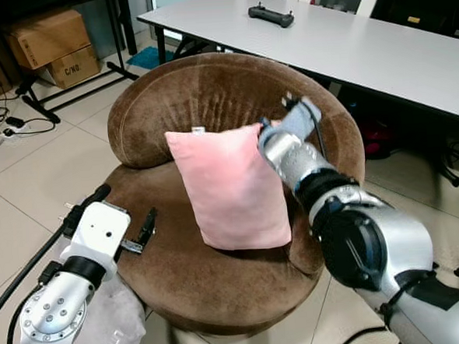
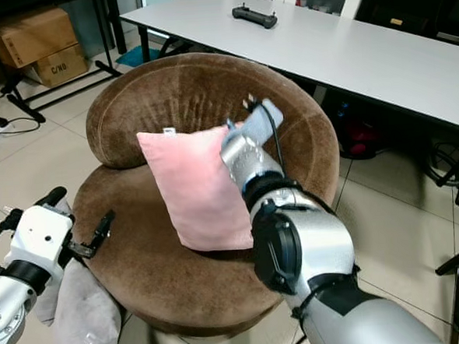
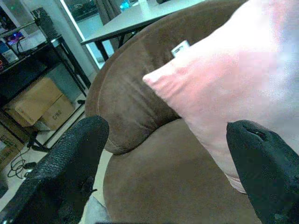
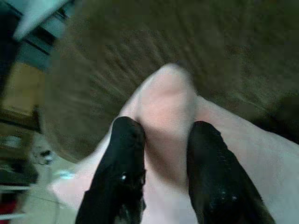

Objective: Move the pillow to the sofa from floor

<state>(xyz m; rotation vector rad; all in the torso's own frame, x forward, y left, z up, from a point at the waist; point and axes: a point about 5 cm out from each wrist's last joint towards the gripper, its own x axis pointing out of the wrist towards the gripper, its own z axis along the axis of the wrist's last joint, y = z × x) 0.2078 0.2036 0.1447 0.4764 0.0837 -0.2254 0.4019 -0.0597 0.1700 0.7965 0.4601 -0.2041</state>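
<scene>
A pink pillow [image 1: 230, 186] stands upright on the seat of the round brown sofa [image 1: 181, 276], leaning toward its backrest. My right gripper [image 4: 161, 154] reaches over the pillow's top right corner, and its two black fingers [image 4: 122, 144] are shut on a fold of the pink fabric. My left gripper [image 3: 163, 163] is open at the sofa's front left edge, level with the seat, with the pillow [image 3: 243, 93] in front of it and nothing between its fingers.
A long white table [image 1: 346, 40] with a black controller [image 1: 271, 16] stands behind the sofa. Cardboard boxes [image 1: 50, 42] and a black rack sit at the back left, with cables [image 1: 8, 123] on the tiled floor. A grey cushion [image 2: 83, 321] lies by the sofa's front left.
</scene>
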